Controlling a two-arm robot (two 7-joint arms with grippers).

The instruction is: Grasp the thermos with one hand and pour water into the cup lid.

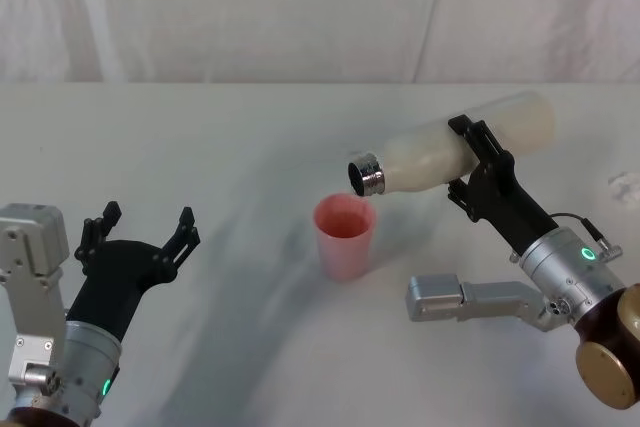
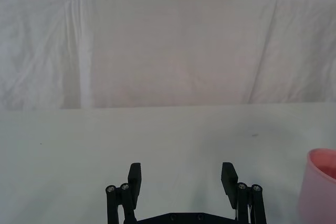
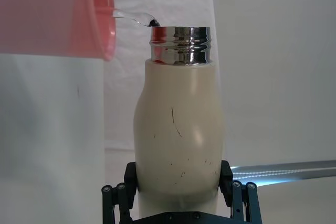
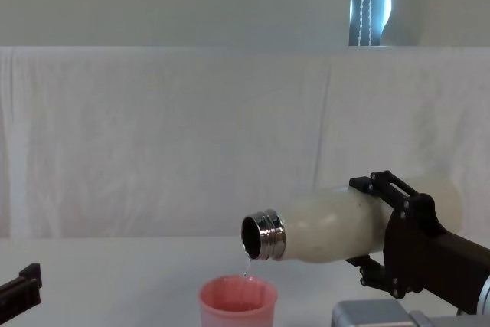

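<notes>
My right gripper (image 1: 478, 162) is shut on the cream-white thermos (image 1: 455, 153) and holds it tipped almost level above the table. Its silver neck (image 4: 264, 235) points left, just over the pink cup lid (image 1: 345, 237). A thin stream of water (image 4: 246, 264) falls from the mouth into the cup lid (image 4: 238, 302). In the right wrist view the thermos (image 3: 178, 140) sits between the fingers (image 3: 128, 182), with water (image 3: 131, 18) bridging to the cup lid's rim (image 3: 102, 19). At the near left my left gripper (image 1: 142, 230) rests open and holds nothing; the cup lid (image 2: 320, 187) stands to its right.
A white cloth hangs as a backdrop (image 4: 153, 135) behind the table. A grey block of my right arm (image 1: 450, 297) is held above the table, right of the cup lid.
</notes>
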